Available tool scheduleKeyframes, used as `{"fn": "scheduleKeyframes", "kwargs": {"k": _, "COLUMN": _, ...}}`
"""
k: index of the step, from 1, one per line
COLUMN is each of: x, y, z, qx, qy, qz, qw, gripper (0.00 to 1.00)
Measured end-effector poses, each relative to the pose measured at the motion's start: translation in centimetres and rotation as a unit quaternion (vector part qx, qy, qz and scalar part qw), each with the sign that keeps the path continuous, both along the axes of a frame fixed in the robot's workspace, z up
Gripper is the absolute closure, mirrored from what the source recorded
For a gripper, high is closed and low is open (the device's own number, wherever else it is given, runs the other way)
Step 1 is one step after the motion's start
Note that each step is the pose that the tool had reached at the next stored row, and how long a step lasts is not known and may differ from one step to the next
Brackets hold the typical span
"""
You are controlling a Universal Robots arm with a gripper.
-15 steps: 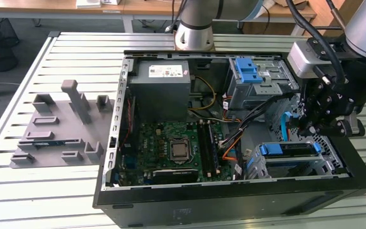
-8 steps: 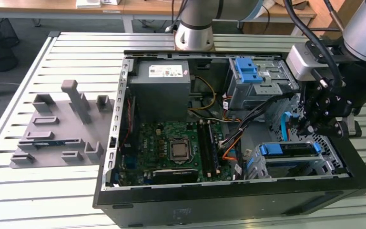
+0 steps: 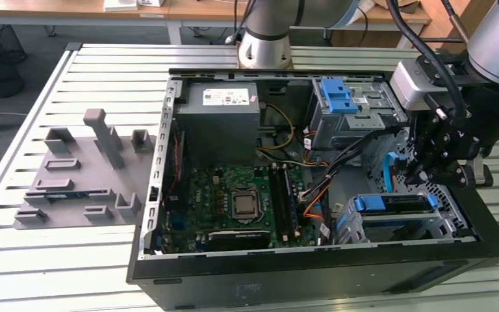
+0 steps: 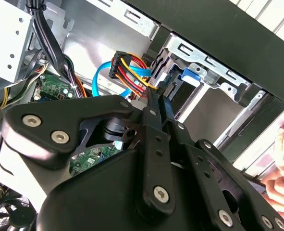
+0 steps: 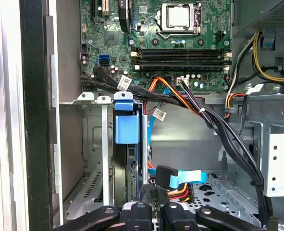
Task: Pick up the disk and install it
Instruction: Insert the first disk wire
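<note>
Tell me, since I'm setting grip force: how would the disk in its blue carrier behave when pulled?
The disk probably stays stiff, a flat framed slab. Its plastic tab may flex. Held in the metal bay, it likely slides, not tips.

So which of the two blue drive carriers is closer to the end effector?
The lower blue carrier, directly beneath the end effector; the other blue carrier sits farther off beside the power supply.

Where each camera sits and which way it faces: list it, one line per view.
Exterior view: off the arm, above, looking down into the open computer case; arm and gripper show.
First wrist view: on the arm, facing the blue disk carrier and motherboard.
Second wrist view: behind the gripper, facing the drive bay.
Both wrist views share the blue carrier.
</note>
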State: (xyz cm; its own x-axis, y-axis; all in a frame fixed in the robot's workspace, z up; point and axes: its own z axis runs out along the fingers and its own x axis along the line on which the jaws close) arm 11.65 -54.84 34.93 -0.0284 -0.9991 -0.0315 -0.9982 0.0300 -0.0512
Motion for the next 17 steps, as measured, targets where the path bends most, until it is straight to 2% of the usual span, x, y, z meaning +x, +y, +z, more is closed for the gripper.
{"fn": "scheduleKeyframes", "kwargs": {"k": 9, "x": 0.0, "y": 0.0, "z": 0.0, "qx": 0.0001, "qy": 0.0, "qz": 0.0, "qw": 1.0, "gripper": 0.84}}
{"fn": "scheduleKeyframes", "kwargs": {"k": 10, "x": 0.0, "y": 0.0, "z": 0.0, "qx": 0.0021, "qy": 0.0, "qz": 0.0, "qw": 1.0, "gripper": 0.84}}
{"fn": "scheduleKeyframes", "kwargs": {"k": 17, "x": 0.0, "y": 0.0, "z": 0.0, "qx": 0.0023, "qy": 0.0, "qz": 0.0, "qw": 1.0, "gripper": 0.84}}
